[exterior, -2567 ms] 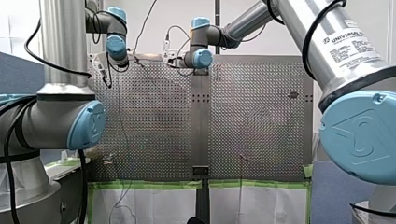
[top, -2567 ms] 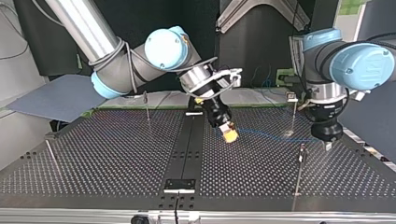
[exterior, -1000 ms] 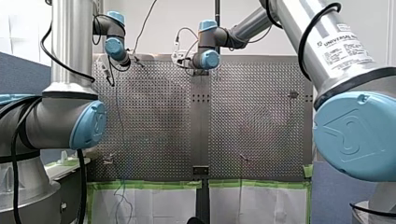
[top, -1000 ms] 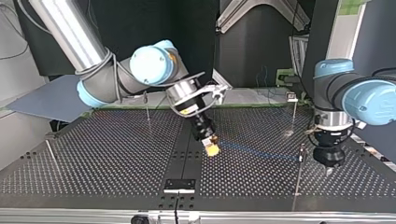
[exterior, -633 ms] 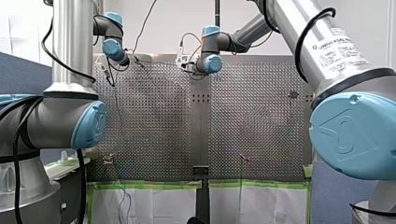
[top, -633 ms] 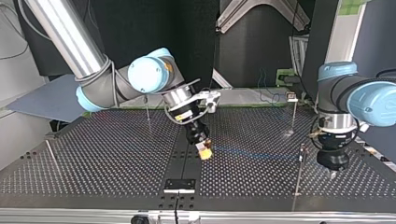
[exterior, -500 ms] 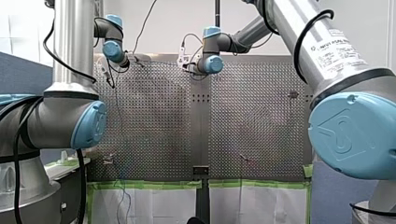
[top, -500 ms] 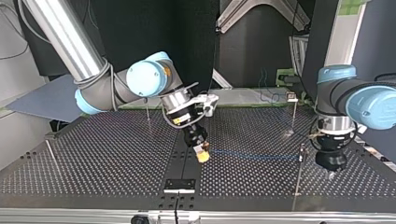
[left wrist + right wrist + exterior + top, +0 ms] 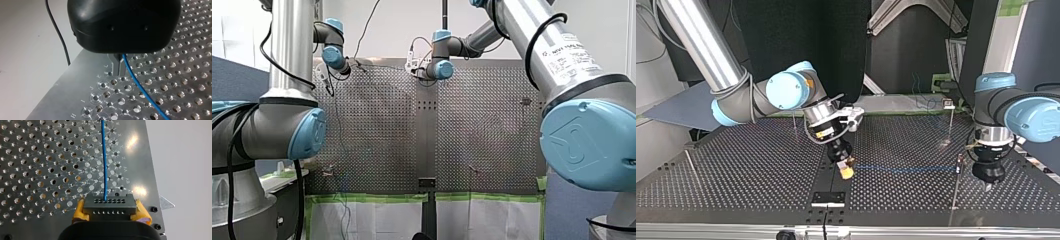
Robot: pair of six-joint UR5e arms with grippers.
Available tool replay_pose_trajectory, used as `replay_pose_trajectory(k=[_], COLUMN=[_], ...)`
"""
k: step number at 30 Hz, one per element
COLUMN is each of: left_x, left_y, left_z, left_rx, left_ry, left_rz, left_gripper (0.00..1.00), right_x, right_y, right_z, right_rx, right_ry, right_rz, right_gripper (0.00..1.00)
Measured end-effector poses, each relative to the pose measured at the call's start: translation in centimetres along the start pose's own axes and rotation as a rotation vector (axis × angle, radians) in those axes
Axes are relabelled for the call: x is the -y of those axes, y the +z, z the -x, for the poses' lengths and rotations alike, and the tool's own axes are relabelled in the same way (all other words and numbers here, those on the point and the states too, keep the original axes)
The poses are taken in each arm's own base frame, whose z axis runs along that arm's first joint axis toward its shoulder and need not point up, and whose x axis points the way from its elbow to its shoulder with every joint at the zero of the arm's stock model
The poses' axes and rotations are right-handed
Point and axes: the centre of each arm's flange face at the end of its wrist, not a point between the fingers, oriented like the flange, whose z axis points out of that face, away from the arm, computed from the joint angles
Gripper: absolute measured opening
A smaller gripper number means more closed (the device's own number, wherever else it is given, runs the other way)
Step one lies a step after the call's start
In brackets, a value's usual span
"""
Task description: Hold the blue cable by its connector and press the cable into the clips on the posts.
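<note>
A: Front view?
B: Arms reach far over the perforated surface (image 9: 377, 125); pincers hidden there. Green tape (image 9: 367, 198) along its near edge, white wall (image 9: 607, 20) behind, blue panel (image 9: 232, 75) at left.
A: Top view?
B: Right pincer (image 9: 846, 171) low near mid-surface; blue cable (image 9: 906, 168) runs taut from it to left pincer (image 9: 988, 186), passing just beside a post (image 9: 955, 192). Can't tell if it sits in the clip (image 9: 960, 159).
A: Left wrist?
B: Metal fingers (image 9: 116, 67) pressed together, pinching the cable.
A: Right wrist?
B: Yellow pads (image 9: 79, 211) pinch the connector (image 9: 110, 206); cable leaves straight ahead.
A: Risk?
B: I'd say the taut line could ride past the clip or bend that thin post; a hard pull might slip it from the left pinch.
</note>
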Motion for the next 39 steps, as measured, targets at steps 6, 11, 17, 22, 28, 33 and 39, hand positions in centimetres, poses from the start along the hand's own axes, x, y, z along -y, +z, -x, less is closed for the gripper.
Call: replay_pose_trajectory(k=[6, 11, 17, 22, 28, 33, 39], left_x=[0.1, 0.0, -0.4, -0.7, -0.5, -0.1, 0.7], left_y=[0.0, 0.0, -0.5, -1.1, -2.9, -4.5, -6.7], left_z=[-0.1, -0.1, -0.1, -0.3, -0.7, -0.5, -0.5], left_rx=[-0.007, -0.02, -0.034, -0.059, -0.113, -0.111, -0.111], left_ry=[0.021, 0.017, 0.044, 0.05, 0.038, -0.004, -0.032], left_rz=[-0.013, -0.02, 0.025, 0.066, 0.057, 0.012, -0.039], left_gripper=[0.73, 1.0, 1.0, 1.0, 1.0, 1.0, 1.0], right_x=[0.2, 0.3, 0.4, 0.1, -0.1, -0.1, -0.2], right_y=[0.0, -0.1, -0.1, -0.1, -0.1, -0.1, -0.1], right_z=[0.1, 0.2, 0.3, 0.3, 0.2, 0.2, 0.2], right_rx=[0.006, 0.01, 0.013, 0.013, 0.013, 0.012, 0.012], right_ry=[0.001, 0.002, 0.003, 0.002, 0.001, 0.0, -0.001], right_rz=[-0.003, -0.003, -0.003, 0.0, 0.003, 0.003, 0.003], right_gripper=[0.0, 0.0, 0.0, 0.0, 0.0, 0.0, 0.0])
